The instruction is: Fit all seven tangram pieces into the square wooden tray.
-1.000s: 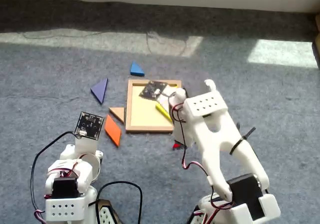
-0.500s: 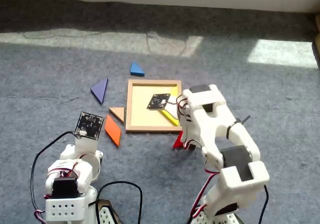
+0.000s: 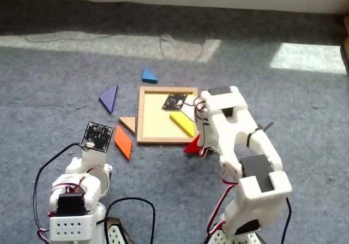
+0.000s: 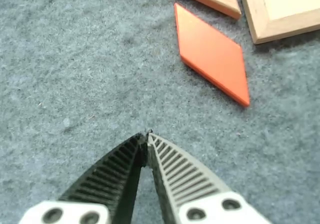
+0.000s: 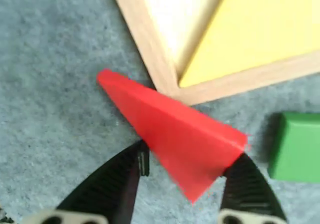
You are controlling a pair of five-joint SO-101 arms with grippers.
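**Right gripper closing on red triangle at tray corner**

Right gripper (image 5: 187, 170) has its two dark fingers spread about as wide as the piece between them, the red triangle (image 5: 170, 134), which they are about to pinch at its broad end. This piece is flat, smooth and sharp-pointed. In the right wrist view its long tip lies across the corner of the wooden tray (image 5: 145, 38); whether it touches the rim I cannot tell. In the high view the triangle (image 3: 192, 144) sits just off the tray's near right corner.

Tray: square, pale wood, raised rim (image 3: 140, 115), light floor. One yellow piece (image 3: 182, 124) lies flat inside against the right side, its edge tight to the rim in the wrist view (image 5: 260, 28). A green block (image 5: 295, 146) with rounded corners rests on the carpet just beside the red piece, outside the tray.

Left gripper (image 4: 147, 139) has its ribbed fingers pressed together with nothing between them, above bare carpet.

Loose pieces:
- orange parallelogram (image 4: 212, 53), near the tray's left corner
- plain wood triangle (image 3: 128, 124), just beside the left rim
- purple triangle (image 3: 109, 97), farther left
- blue triangle (image 3: 149, 76), beyond the far rim

Surface is a grey, felt-like carpet (image 3: 65, 162) with sunlit bands at the far side. The right arm's white body covers the tray's right rim in the high view.
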